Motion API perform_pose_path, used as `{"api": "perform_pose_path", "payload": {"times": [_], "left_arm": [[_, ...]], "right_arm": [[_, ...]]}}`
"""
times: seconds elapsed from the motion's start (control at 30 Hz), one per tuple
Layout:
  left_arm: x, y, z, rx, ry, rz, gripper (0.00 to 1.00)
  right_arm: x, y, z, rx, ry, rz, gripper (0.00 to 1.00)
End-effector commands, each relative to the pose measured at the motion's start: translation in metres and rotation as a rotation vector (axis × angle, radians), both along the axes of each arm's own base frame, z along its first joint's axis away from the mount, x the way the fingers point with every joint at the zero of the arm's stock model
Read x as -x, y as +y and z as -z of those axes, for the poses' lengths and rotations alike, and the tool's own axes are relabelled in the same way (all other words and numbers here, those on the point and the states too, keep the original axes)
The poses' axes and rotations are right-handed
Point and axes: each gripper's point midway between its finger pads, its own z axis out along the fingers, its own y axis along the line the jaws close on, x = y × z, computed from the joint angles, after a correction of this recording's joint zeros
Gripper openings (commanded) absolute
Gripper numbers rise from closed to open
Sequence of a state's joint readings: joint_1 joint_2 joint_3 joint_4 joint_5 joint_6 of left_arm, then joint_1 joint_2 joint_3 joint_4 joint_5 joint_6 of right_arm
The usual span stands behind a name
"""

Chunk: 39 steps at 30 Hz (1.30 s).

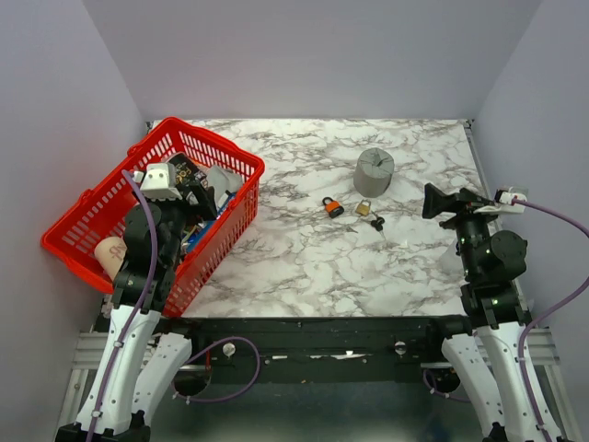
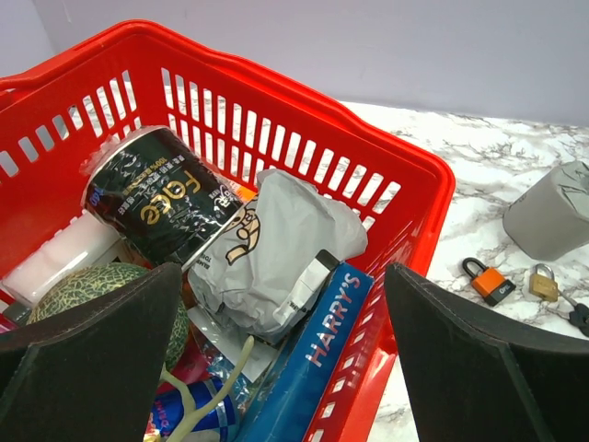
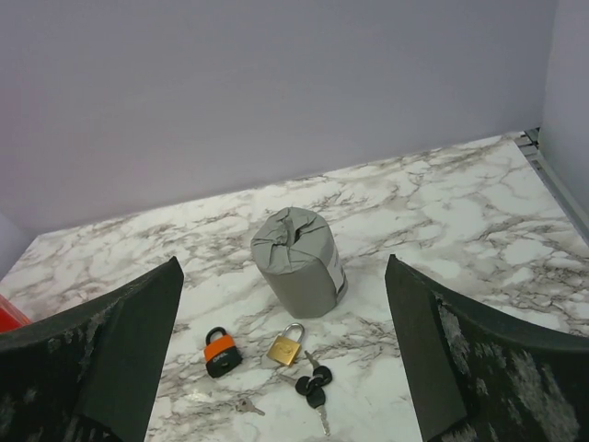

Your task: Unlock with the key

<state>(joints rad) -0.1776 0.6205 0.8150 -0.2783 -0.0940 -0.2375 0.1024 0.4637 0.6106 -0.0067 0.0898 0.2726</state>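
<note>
The key (image 3: 314, 384) is one of a small bunch with black heads and thin metal blades, lying on the marble table just right of the brass padlock (image 3: 286, 347). The orange padlock (image 3: 220, 352) lies left of the brass one. From above, the key (image 1: 377, 222) sits beside the brass padlock (image 1: 363, 208) and the orange padlock (image 1: 332, 207) at mid-table. My right gripper (image 1: 437, 201) hovers open to their right, well apart from them, with nothing in it (image 3: 283, 276). Over the red basket (image 1: 221, 152) my left gripper (image 2: 283, 295) is open and holds nothing.
A grey wrapped roll (image 1: 375, 171) stands upright just behind the padlocks. A small silver key (image 3: 245, 405) lies loose in front of the orange padlock. The basket (image 2: 405, 166) at the left holds a dark can (image 2: 166, 198), a grey pouch, a blue Harry's box and other items.
</note>
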Motion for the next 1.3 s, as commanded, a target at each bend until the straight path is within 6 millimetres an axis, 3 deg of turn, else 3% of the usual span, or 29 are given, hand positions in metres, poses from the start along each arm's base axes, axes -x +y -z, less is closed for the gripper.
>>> {"api": "perform_pose_path", "payload": {"times": [0.0,0.17,0.4,0.6,0.73,0.77,0.83,0.87,0.9,0.97,1.07,1.13,1.17,1.27], "left_arm": [[0.001,0.007,-0.006,0.013,-0.019,-0.040,0.99],[0.000,0.012,-0.003,0.009,-0.013,-0.066,0.99],[0.002,0.006,-0.003,-0.021,-0.036,-0.021,0.99],[-0.004,-0.011,-0.008,-0.061,-0.014,0.055,0.96],[-0.009,-0.026,-0.010,-0.073,-0.001,0.097,0.94],[-0.010,-0.031,-0.021,-0.071,-0.015,0.111,0.94],[-0.018,-0.047,-0.019,-0.092,0.014,0.145,0.94],[-0.020,-0.052,-0.033,-0.093,-0.002,0.153,0.94],[-0.025,-0.068,-0.030,-0.104,0.020,0.188,0.94],[-0.030,-0.078,-0.046,-0.086,-0.003,0.196,0.94],[-0.036,-0.097,-0.048,-0.012,-0.024,0.252,0.96],[-0.036,-0.096,-0.042,-0.006,-0.035,0.253,0.97],[-0.037,-0.093,-0.029,-0.035,-0.027,0.240,0.97],[-0.038,-0.075,-0.011,-0.055,-0.011,0.151,0.99]], "right_arm": [[0.003,-0.004,-0.005,-0.008,-0.011,0.018,1.00],[0.001,0.003,-0.009,0.024,-0.006,-0.019,1.00],[-0.004,-0.006,-0.009,0.071,0.030,0.026,0.98],[-0.019,0.012,0.001,0.097,0.124,-0.072,0.94],[-0.028,0.036,0.011,0.124,0.199,-0.188,0.93],[-0.034,0.040,0.015,0.135,0.223,-0.203,0.93],[-0.036,0.051,0.026,0.153,0.275,-0.233,0.92],[-0.041,0.055,0.036,0.170,0.316,-0.242,0.91],[-0.041,0.067,0.036,0.187,0.328,-0.268,0.91],[-0.047,0.073,0.059,0.214,0.416,-0.255,0.91],[-0.046,0.099,0.085,0.158,0.498,-0.354,0.88],[-0.049,0.111,0.108,0.130,0.544,-0.383,0.84],[-0.051,0.115,0.114,0.109,0.562,-0.385,0.83],[-0.061,0.124,0.139,0.117,0.634,-0.376,0.82]]}}
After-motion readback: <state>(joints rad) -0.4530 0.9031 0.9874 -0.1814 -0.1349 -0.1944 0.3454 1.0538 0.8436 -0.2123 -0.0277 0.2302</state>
